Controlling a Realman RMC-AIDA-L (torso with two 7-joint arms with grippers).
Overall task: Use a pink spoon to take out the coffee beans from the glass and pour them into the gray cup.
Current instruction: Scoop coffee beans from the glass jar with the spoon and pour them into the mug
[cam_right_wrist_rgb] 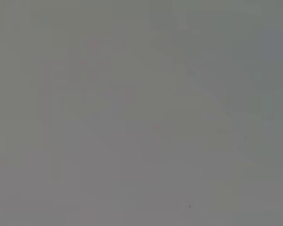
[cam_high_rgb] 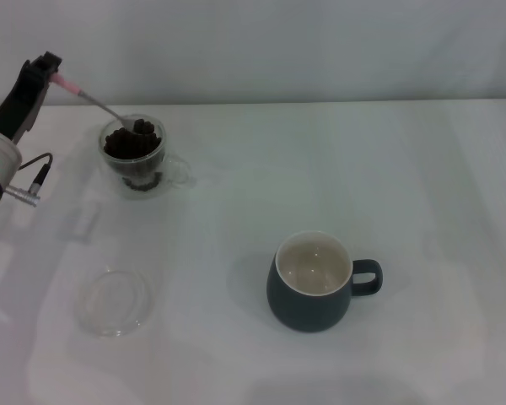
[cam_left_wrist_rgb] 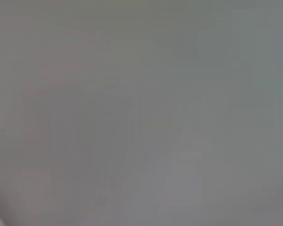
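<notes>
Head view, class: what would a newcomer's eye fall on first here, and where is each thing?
The left gripper at the far left holds the pink spoon, its bowl dipped into the coffee beans heaped in the glass. The gray cup, with nothing inside, stands apart toward the near right. A flat clear dish lies near left.

Both wrist views show only gray blur. The left arm (cam_high_rgb: 4,160) is cut off at the frame edge; the spoon (cam_high_rgb: 97,103) bowl sinks among the beans (cam_high_rgb: 135,143).
</notes>
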